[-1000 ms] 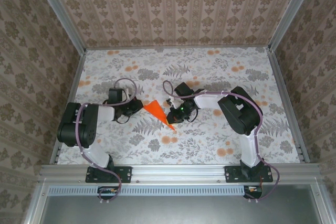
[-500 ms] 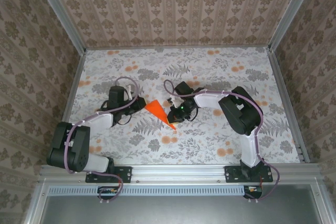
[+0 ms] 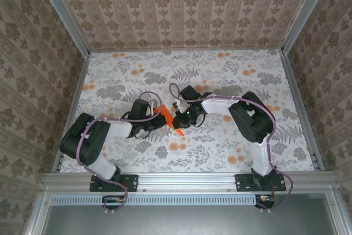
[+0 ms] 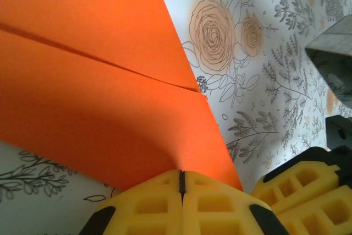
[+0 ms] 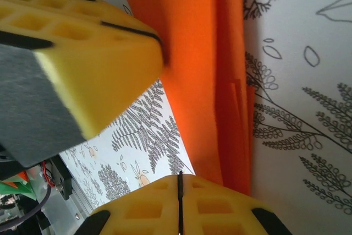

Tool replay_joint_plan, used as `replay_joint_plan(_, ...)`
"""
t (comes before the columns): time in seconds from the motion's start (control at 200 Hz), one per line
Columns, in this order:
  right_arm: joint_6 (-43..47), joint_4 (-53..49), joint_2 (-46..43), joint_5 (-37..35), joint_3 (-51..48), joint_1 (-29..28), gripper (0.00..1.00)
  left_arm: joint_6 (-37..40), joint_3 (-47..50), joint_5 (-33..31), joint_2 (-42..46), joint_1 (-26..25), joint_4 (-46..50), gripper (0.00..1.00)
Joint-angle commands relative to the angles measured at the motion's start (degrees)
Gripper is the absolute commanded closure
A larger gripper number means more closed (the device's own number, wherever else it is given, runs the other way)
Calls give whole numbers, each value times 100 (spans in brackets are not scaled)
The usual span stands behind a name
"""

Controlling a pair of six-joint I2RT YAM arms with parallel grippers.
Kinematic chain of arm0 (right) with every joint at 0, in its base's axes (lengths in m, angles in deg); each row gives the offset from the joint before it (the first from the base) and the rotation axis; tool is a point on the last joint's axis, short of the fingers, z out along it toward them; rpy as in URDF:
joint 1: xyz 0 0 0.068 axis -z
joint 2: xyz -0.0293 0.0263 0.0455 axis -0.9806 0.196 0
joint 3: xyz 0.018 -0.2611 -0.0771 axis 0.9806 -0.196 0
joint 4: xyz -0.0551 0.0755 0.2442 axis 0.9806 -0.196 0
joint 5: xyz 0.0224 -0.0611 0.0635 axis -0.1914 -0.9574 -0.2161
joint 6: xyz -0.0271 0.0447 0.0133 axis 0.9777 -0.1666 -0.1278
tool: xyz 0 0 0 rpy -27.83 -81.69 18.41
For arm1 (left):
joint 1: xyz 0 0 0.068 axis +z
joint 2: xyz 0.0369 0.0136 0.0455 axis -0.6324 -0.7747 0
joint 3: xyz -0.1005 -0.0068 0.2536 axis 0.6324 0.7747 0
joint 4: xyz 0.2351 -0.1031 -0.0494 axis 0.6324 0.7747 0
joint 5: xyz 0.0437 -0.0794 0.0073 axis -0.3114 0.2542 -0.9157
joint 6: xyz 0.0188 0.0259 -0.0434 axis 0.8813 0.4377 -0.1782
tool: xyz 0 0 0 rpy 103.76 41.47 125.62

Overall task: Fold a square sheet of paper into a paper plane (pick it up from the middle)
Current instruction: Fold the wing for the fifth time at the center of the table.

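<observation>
The bright orange paper [image 3: 165, 112] lies folded into a narrow pointed shape on the flowered tablecloth, its tip towards the near side. A straight crease crosses it in the left wrist view, where the paper [image 4: 99, 81] fills the upper left. My left gripper [image 3: 158, 115] is shut, with its tips [image 4: 181, 180] resting on the paper's near edge. My right gripper [image 3: 180, 119] is shut too, and its tips [image 5: 180, 179] sit on the layered paper [image 5: 203, 81] at the opposite side. The left fingers [image 5: 82, 70] touch the paper's edge there. The right fingers [image 4: 308, 191] stand close by.
The flowered tablecloth [image 3: 231, 75] covers the table inside patterned walls and a metal frame [image 3: 181, 179]. Both arms meet at the table's middle, their grippers only a finger's width apart. Cables loop over both wrists.
My left arm has swung right from beside the paper until its shut gripper is on the paper's left edge. The right gripper has stayed on the paper.
</observation>
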Motion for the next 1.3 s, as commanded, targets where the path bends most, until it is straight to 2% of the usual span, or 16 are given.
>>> replay_joint_plan(0.0,-56,-20,19,-142,275,-52,92,-93,-235,-165,-142,-25,-22,100)
replay_joint_plan(0.305,65,-445,476,-497,843,-65,92,-75,-410,-363,-345,-51,590,100)
replay_joint_plan(0.595,339,-776,521,-550,686,-69,92,-58,-561,-452,-497,-78,961,100)
replay_joint_plan(1.1,359,-387,-706,-464,-1233,245,92,174,-761,-509,-503,-51,1405,100)
replay_joint_plan(1.25,163,-128,-1200,-656,-1473,378,91,160,-952,-286,-312,-52,1507,100)
replay_joint_plan(1.295,69,-72,-1375,-820,-1484,415,91,174,-1074,-234,-185,-60,1678,96)
